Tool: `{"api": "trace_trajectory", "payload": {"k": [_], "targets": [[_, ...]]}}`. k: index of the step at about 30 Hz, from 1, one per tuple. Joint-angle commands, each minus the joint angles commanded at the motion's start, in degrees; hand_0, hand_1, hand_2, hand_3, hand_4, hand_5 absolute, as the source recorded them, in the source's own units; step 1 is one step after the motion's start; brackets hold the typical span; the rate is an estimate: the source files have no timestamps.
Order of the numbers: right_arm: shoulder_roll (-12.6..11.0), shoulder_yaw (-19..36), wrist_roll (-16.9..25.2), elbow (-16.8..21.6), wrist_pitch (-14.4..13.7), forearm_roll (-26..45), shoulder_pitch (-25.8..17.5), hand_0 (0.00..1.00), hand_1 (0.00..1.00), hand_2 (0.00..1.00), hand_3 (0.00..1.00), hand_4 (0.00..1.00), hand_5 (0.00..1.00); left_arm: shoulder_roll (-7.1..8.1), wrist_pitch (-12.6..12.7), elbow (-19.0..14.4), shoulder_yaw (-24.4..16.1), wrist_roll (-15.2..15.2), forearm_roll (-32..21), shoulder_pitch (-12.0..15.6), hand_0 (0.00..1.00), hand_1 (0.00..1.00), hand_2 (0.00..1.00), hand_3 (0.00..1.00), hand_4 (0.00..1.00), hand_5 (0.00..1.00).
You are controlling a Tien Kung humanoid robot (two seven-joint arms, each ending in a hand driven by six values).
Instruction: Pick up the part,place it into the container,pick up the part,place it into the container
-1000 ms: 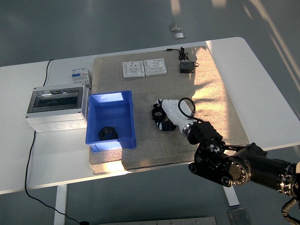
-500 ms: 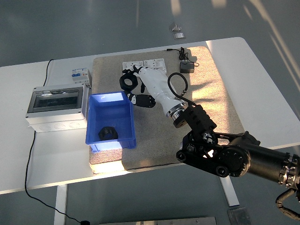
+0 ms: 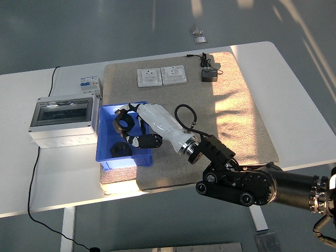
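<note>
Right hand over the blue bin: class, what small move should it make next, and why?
Probably lower a little and open the fingers. The right hand holds a black ring part above the blue bin, inside its walls. Another black part already lies at the bin's near end, apart from the hand, so a release here should land clear of it.

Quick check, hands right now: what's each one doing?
Left hand: not in view.
Right hand: shut on a black ring-shaped part, held over the blue container, where another black part already lies.
</note>
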Motion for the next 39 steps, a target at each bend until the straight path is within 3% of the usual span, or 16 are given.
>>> {"api": "trace_trajectory", "payload": {"k": [17, 18, 23, 24, 29, 30, 35, 36, 39], "targets": [[0.0, -0.3, -0.1, 0.3, 2.3, -1.3, 0.0, 0.654, 0.239, 0.573, 0.627, 0.276, 0.002, 0.30, 0.3, 0.0, -0.9, 0.0, -0.1, 0.2, 0.710, 0.704, 0.744, 0.642, 0.579, 0.803], [0.0, 0.0, -0.1, 0.4, 2.4, -1.3, -0.1, 0.665, 0.300, 0.583, 0.632, 0.263, 0.002, 0.28, 0.3, 0.0, -0.9, 0.0, -0.2, 0.3, 0.710, 0.704, 0.743, 0.641, 0.573, 0.799], [0.0, 0.6, 0.3, 1.1, 2.6, -0.9, -0.4, 0.665, 0.300, 0.583, 0.632, 0.263, 0.002, 0.07, 0.3, 0.0, -0.7, -0.1, -0.3, 0.5, 0.710, 0.704, 0.743, 0.641, 0.573, 0.799], [0.0, 0.5, 0.3, 1.1, 2.8, -0.8, -0.4, 0.652, 0.421, 0.602, 0.646, 0.342, 0.002, 0.01, 0.3, 0.0, -0.6, -0.1, -0.3, 0.5, 0.710, 0.704, 0.745, 0.639, 0.568, 0.795], [0.0, 0.4, -2.9, -0.1, 5.3, -2.7, -0.2, 0.652, 0.421, 0.602, 0.646, 0.342, 0.002, -0.31, 0.1, 0.0, -0.6, -0.2, 0.0, 0.2, 0.710, 0.704, 0.745, 0.639, 0.568, 0.795], [0.0, 0.4, -3.8, -0.5, 6.0, -3.5, -0.2, 0.628, 0.569, 0.647, 0.653, 0.447, 0.002, -0.34, 0.1, 0.0, -0.6, -0.2, 0.1, 0.1, 0.710, 0.703, 0.746, 0.639, 0.567, 0.794], [0.0, 0.9, -10.0, -2.5, 11.0, -9.5, -0.1, 0.628, 0.569, 0.647, 0.653, 0.447, 0.002, -0.29, 0.0, 0.0, -0.9, -0.5, 0.4, -0.1, 0.710, 0.703, 0.746, 0.639, 0.567, 0.794], [0.0, 0.9, -11.0, -2.6, 11.7, -10.5, -0.1, 0.829, 0.757, 0.776, 0.740, 0.506, 0.002, -0.25, 0.1, 0.0, -0.9, -0.5, 0.4, -0.1, 0.710, 0.703, 0.746, 0.639, 0.563, 0.792], [0.0, 1.1, -13.3, -2.7, 13.6, -12.9, 0.0, 0.829, 0.757, 0.776, 0.740, 0.506, 0.002, -0.13, 0.1, 0.0, -1.3, -0.6, 0.5, -0.2, 0.710, 0.703, 0.746, 0.639, 0.563, 0.792]]}}
